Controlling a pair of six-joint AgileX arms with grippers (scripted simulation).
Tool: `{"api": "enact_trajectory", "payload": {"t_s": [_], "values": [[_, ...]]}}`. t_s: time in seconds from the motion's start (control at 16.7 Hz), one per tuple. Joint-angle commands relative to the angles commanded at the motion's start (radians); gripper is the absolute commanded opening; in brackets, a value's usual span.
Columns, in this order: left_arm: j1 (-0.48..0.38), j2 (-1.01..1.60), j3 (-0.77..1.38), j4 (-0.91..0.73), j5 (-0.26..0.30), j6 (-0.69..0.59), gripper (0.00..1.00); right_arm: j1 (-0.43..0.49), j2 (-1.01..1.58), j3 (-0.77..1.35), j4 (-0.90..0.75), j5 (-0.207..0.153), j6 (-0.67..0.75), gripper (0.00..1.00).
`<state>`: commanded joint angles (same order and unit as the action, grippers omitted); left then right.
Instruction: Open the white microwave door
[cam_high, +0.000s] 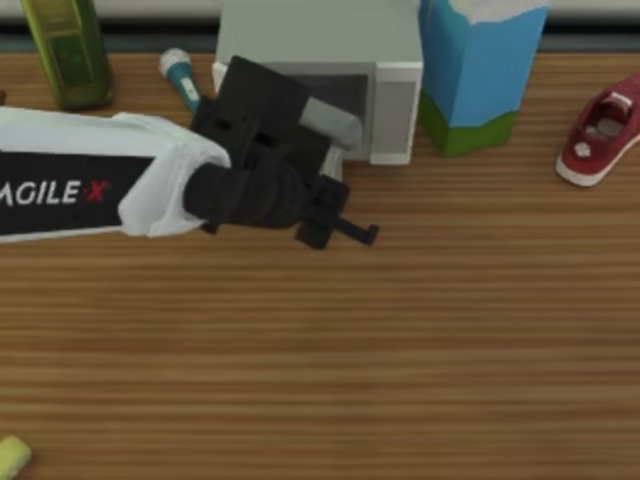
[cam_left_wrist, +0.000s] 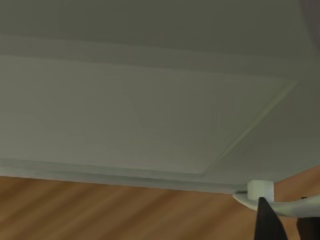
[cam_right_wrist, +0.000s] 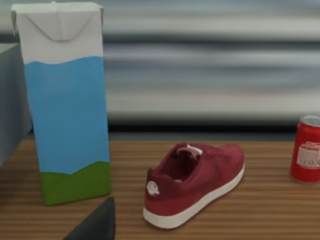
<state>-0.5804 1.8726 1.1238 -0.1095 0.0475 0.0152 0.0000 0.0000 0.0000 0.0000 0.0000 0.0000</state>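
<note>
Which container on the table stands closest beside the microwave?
The blue, white and green carton, against the microwave's right side; the green bottle stands farther left.

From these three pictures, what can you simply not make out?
- Microwave door, top view: the left arm covers most of it, so how far it is open cannot be told.
- Left gripper, left wrist view: cut off by the picture's edge; its fingers are hard to judge.
- Right gripper: only a dark tip shows in the right wrist view.
- Green bottle, top view: cut off at the picture's edge.
</note>
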Motion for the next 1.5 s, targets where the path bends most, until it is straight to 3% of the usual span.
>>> {"api": "enact_trajectory", "payload": {"t_s": [1.26,1.5], "values": [[0.0,0.0,0.0,0.0,0.0,0.0,0.0,0.0,0.0,0.0,0.0,0.0,0.0,1.0],[0.002,-0.007,-0.01,0.0,0.021,0.015,0.0,0.0,0.0,0.0,0.0,0.0,0.0,1.0]]}}
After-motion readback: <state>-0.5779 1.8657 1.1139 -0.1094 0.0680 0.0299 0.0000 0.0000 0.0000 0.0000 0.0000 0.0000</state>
